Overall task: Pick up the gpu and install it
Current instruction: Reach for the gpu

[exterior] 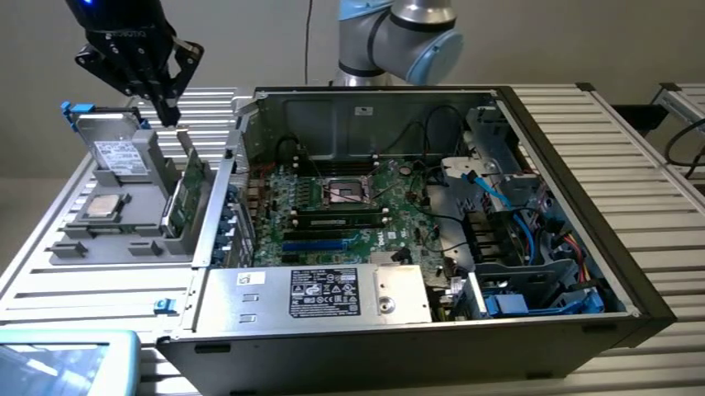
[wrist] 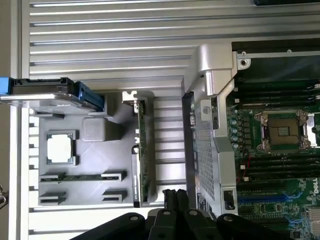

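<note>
exterior view: clenched, empty jaws just above the upright gpu; wrist view: its silver bracket end.

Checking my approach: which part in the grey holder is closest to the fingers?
The gpu, the green card standing on edge on the holder's side toward the computer case. The labelled drive and square chip sit farther off.

gpu is green, tray grey, drive silver with blue clips, gripper black, table ribbed silver, motherboard green.
</note>
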